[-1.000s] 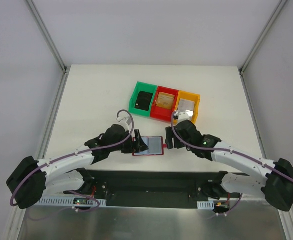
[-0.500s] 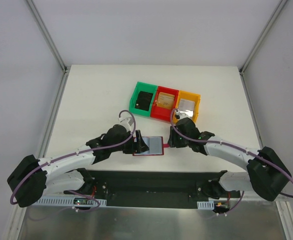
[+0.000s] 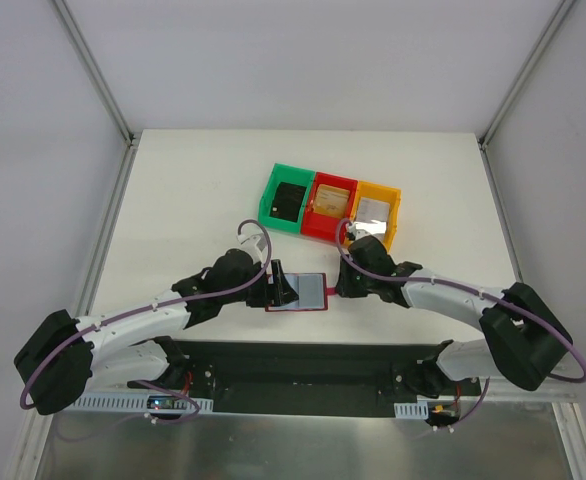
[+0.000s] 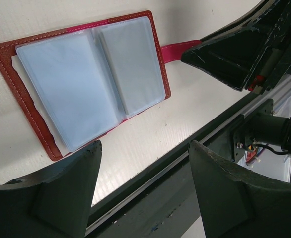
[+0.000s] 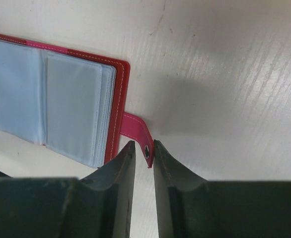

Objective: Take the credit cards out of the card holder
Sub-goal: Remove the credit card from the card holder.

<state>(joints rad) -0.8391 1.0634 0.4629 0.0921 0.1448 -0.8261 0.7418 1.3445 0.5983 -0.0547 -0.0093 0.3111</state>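
The red card holder lies open and flat near the table's front edge, its blue-grey pockets facing up. Its little red tab sticks out on the right. My right gripper straddles the tab's end: the tab touches one finger and a slim gap remains beside the other. My left gripper stands wide open at the holder's left edge, with nothing between its fingers. A black credit card lies in the green bin, a tan one in the red bin and a silvery one in the orange bin.
The green, red and orange bins stand in a row behind the holder. The table's dark front rail runs just below the holder. Both arms reach in low from the near edge.
My right gripper has moved down onto the tab and its jaws have narrowed around it. The left gripper and the holder have stayed in place.
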